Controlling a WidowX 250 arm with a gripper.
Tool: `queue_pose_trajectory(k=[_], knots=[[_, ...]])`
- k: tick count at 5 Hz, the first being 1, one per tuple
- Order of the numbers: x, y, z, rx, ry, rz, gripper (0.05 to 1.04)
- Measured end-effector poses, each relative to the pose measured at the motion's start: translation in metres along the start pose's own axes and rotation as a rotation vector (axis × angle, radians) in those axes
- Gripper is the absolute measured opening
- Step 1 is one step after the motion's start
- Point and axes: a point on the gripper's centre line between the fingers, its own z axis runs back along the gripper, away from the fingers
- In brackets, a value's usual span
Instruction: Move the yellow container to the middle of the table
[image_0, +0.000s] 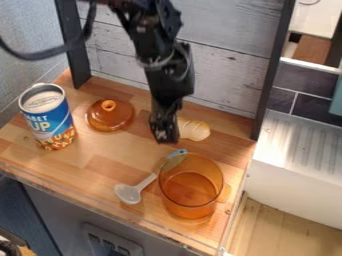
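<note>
The arm (160, 55) enters at the top edge, which cuts off its upper part. The gripper (165, 140) hangs over the table (93, 172), above and to the left of the container (192, 187) in the view. Whether it is open or closed cannot be told; its dark parts run together.

The container is upright near the table's front right corner, its handle (226, 193) toward the right. Its wall is see-through amber.

The spoon (128, 194) lies just left of the container, bowl toward the front edge. Its blue tip (178, 153) is near the container's rim; whether spoon and container touch cannot be made out.

A pale, ridged thing (195, 130) lies behind the container, its left end hidden by the gripper. It looks like a toy bread loaf.

The amber lid (110, 120) lies knob up at the back left. The can (50, 120) is upright left of it, well apart from the container. A black cable (40, 54) loops in from the left edge, its remainder cut off.
</note>
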Motion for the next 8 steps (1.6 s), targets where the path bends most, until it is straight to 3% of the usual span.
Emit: queue_pose_trajectory(k=[1, 2, 6, 8], knots=[[0.011, -0.02, -0.01, -0.023, 0.028, -0.054, 1.001], [0.006, -0.036, -0.019, -0.04, 0.07, -0.075, 1.0], [0.005, -0.077, -0.053, -0.161, 0.121, -0.203, 1.0], [0.004, -0.073, -0.075, -0.217, 0.024, -0.28, 0.949]])
